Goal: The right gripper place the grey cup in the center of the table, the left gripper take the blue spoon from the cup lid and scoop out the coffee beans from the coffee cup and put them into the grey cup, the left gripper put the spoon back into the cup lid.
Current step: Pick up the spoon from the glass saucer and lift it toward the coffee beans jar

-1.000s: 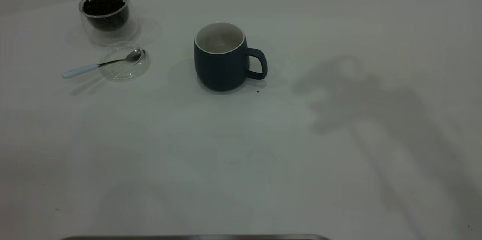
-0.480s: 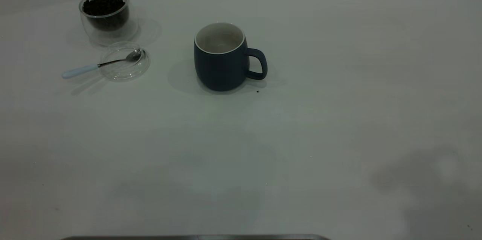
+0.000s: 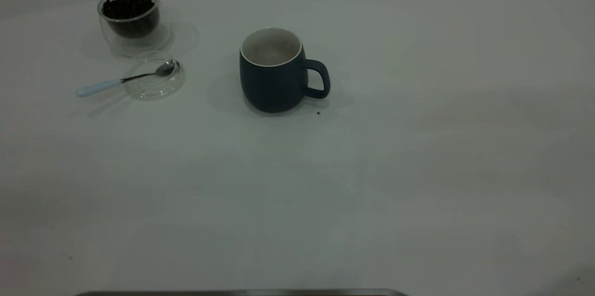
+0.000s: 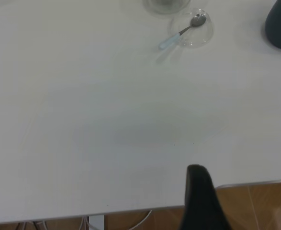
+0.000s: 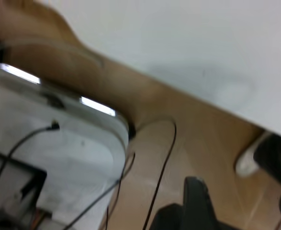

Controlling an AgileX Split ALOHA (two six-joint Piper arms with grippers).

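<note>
Lying across lid (image 3: 153, 83), spoon (image 3: 122, 80) looked light, slippery; take blue handle. Gripper states: couldn't tell.

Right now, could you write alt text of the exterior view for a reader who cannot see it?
A grey cup, empty inside, stands upright on a white table, handle to the right. At far left, a glass coffee cup holds coffee beans; in front, a blue spoon rests its bowl in a clear cup lid.
</note>
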